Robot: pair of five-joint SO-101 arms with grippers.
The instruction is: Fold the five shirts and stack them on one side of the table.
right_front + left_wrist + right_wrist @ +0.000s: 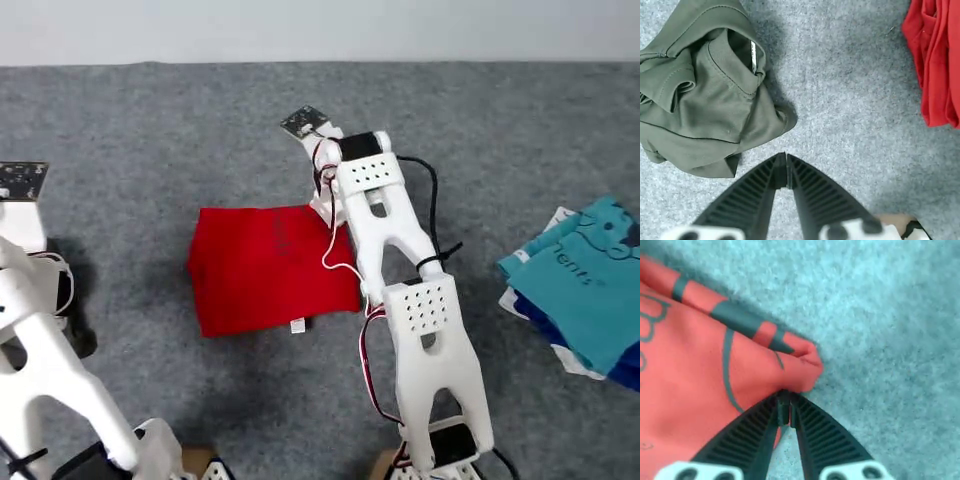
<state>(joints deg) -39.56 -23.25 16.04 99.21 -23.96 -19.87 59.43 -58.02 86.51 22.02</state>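
red shirt [262, 266], folded, its edge pinched in right hand [785, 401]

**Robotics laboratory bench.** A grey felt-like mat [150, 130] is spread over the whole work surface, and a plain pale wall [320, 30] is seen behind it. Two white perforated plastic robot arms are set side by side, the left arm [40, 350] and the right arm [430, 330]. Loose red and white wires [368, 370] and a bare black circuit board [303, 122] are left exposed. A folded red cotton shirt [265, 265] is laid on the mat.
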